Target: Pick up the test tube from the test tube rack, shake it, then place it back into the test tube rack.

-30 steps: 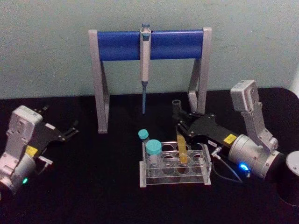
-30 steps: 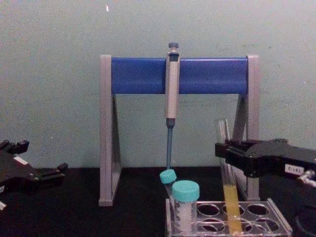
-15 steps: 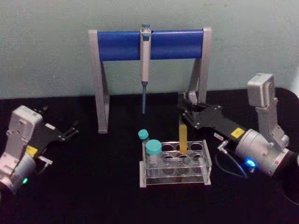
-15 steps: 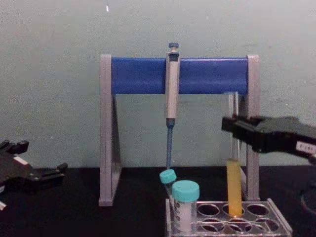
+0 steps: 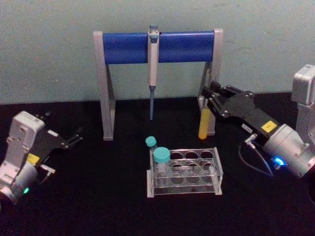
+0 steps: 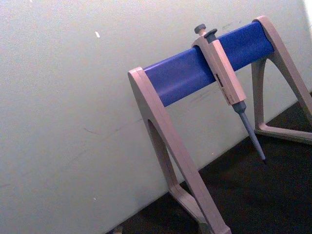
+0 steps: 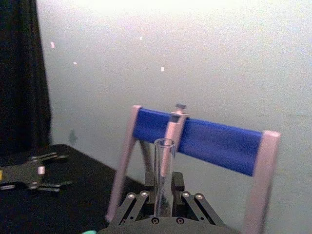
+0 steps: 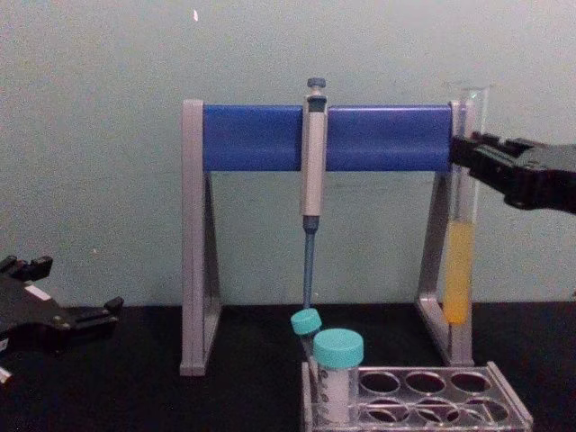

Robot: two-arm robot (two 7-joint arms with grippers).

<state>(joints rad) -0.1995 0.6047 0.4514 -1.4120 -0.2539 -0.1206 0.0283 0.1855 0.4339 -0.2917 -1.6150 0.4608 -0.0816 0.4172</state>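
The test tube [image 5: 202, 123] is gripped by the closed jaws of the right gripper [image 5: 207, 97] and is held upright in the air, clear of the test tube rack [image 5: 187, 189]. It is seen behind the right part of the rack, in front of the right leg of the pipette stand [image 5: 157, 46]. In the chest view the tube [image 8: 459, 270] is clamped on its upper part by the right gripper [image 8: 468, 155]. Its open mouth stands above the jaws and its yellow-orange liquid fills the lower part, with the rounded bottom well above the rack [image 8: 423, 416]. In the right wrist view the clear upper end of the tube [image 7: 163, 175] rises straight up from between the jaws.

The rack stands on the black surface [image 5: 98, 196]. Two teal-capped vials are held at its left end, a larger one [image 5: 161, 157] at the front and a smaller one [image 5: 150, 142] behind it; the remaining holes on view are empty. A grey-blue pipette [image 5: 153, 64] hangs from the blue bar of the stand, tip down.

The left gripper [image 5: 75, 138] is parked at the left of the surface, well apart from the rack, with its jaws spread and nothing between them.
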